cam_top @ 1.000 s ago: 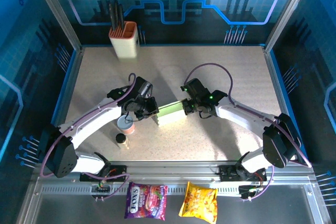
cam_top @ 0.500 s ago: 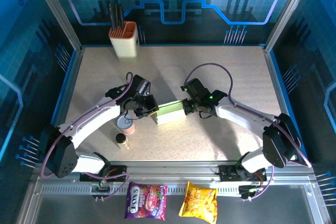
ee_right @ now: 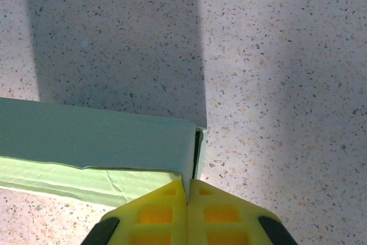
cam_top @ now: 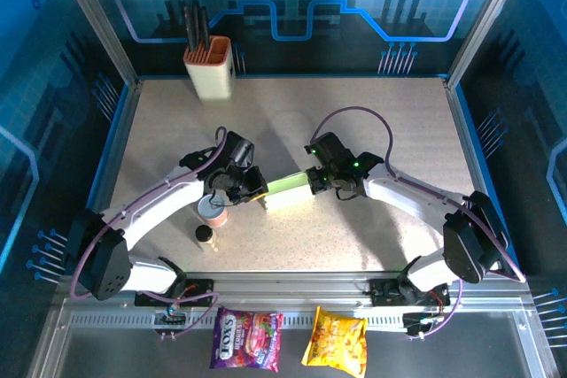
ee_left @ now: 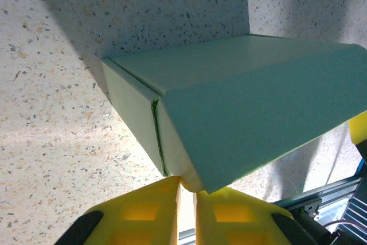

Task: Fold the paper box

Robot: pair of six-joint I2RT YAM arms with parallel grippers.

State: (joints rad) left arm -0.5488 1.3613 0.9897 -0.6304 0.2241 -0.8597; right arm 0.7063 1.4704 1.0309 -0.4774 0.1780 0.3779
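Since a second ago my left gripper has edged slightly down. The paper box lies at frame centre (lengthwise between my arms); my right gripper pinches one end and the left is opening at the other, fingers almost touching.

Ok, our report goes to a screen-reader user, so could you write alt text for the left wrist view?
A pale green paper box, folded into shape, seen against a speckled table, its near corner at the tips of the slightly open yellow left gripper.
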